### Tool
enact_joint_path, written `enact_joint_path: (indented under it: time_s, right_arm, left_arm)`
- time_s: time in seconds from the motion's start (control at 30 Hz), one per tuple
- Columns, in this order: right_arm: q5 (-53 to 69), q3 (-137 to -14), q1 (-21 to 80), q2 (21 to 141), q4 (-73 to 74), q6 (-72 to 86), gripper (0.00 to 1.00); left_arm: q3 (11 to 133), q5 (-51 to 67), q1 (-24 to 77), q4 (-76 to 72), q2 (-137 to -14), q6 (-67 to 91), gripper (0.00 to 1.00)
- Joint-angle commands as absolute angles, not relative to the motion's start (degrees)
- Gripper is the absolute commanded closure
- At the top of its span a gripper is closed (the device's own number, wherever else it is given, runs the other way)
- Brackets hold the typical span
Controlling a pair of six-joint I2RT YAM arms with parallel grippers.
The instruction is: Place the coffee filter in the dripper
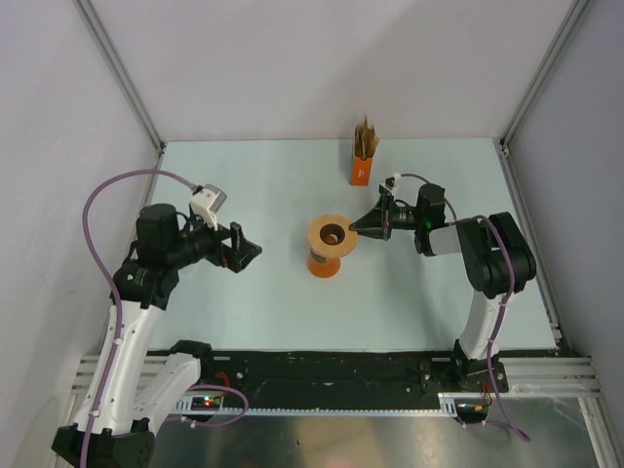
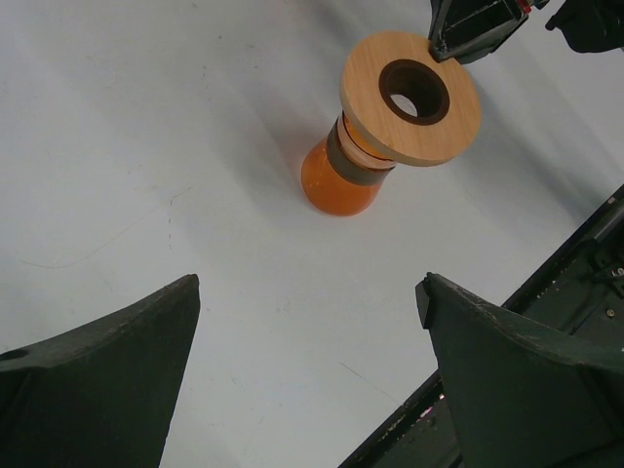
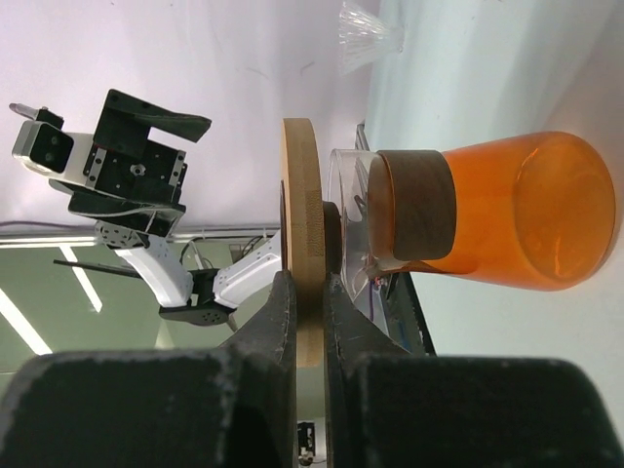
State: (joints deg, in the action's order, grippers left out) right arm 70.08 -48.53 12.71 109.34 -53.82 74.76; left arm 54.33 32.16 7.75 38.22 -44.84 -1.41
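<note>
An orange glass beaker (image 1: pixel 323 264) (image 2: pixel 334 182) (image 3: pixel 531 210) stands mid-table with a flat round wooden disc (image 1: pixel 319 234) (image 2: pixel 375 73) (image 3: pixel 295 185) over its mouth. My right gripper (image 1: pixel 357 230) (image 3: pixel 310 292) is shut on the disc's right rim, one finger above and one below it. The dripper (image 3: pixel 367 33) is this wooden disc with a hole through its middle, on top of the beaker. No single coffee filter is in view. My left gripper (image 1: pixel 250 253) (image 2: pixel 310 283) hangs open and empty to the left of the beaker.
A small orange box (image 1: pixel 361 171) holding a bunch of brown papers (image 1: pixel 367 139) stands at the back, behind the beaker. White walls close in the table on three sides. A black rail (image 1: pixel 331 366) runs along the near edge.
</note>
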Motion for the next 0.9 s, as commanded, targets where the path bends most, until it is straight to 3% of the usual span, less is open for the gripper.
enact_joint_path:
  time_s: [0.0,0.87]
  right_arm:
    - [69.9,-49.8,13.9,110.2,-56.7,74.7,1.0]
    - [68.7,-51.0,17.2,105.0,-55.6,73.2,1.0]
  left_arm:
    - [54.1,33.6,7.8,37.3,-44.0,-0.4,0.0]
    - [53.2,34.3,7.9,37.3,-43.8,-0.7,0.0]
